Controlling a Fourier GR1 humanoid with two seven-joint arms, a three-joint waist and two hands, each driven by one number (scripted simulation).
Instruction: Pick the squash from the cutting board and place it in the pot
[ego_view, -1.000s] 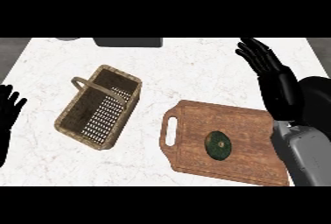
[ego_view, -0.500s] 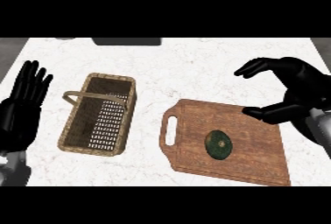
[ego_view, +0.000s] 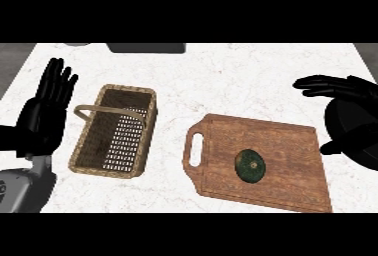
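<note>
Squash (ego_view: 250, 165): small, dark green, rounded; it is found lying on the cutting board, near that board's middle, untouched by either hand.

Counter (ego_view: 221, 80): white, marbled; all items are borne on it.

Cutting board (ego_view: 288, 150): brown wood with a slotted handle at its left end; it is set right of centre, tilted slightly.

Basket (ego_view: 118, 132): woven, oblong, with a hoop handle; it is placed left of the board and apart from it.

Dark object (ego_view: 146, 48): seen only in part at the far edge; whether it is the pot cannot be told.

Right hand (ego_view: 353, 117): black, held over the board's right end, fingers spread and unclenched, nothing gripped; it is placed right of the squash and apart from it.

Left hand (ego_view: 43, 117): black, shown at the left edge beside the basket, fingers straight and upward, at rest.

Step in hand, as judged: the reach toward the squash; no grasp is yet made. Next move, as judged: the right hand is to be brought left and lowered until the fingers can be curled round the squash.
</note>
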